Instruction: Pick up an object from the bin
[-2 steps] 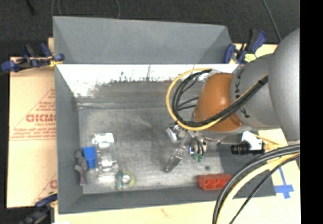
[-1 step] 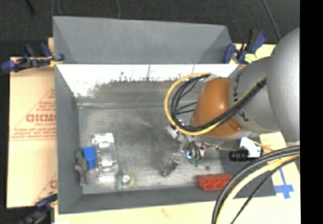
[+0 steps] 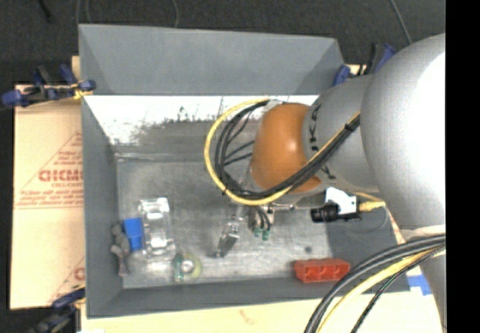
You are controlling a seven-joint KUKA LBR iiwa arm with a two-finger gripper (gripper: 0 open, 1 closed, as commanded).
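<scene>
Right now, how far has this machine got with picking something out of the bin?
Done: nothing looks lifted; the red brick, blue block, clear plastic piece and small ring all lie on the bin floor. In hand: the pincer hangs low over the floor's middle, beside a small grey piece; whether it grips anything I cannot tell. Left: taking hold of one thing and raising it out.

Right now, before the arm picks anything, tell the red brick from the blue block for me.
The red brick is long and low; the blue block is shorter and squarer. The red brick lies alone at the bin's lower right; the blue block sits at the left against a clear plastic piece. Both are solid-coloured blocks on the bin floor.
</scene>
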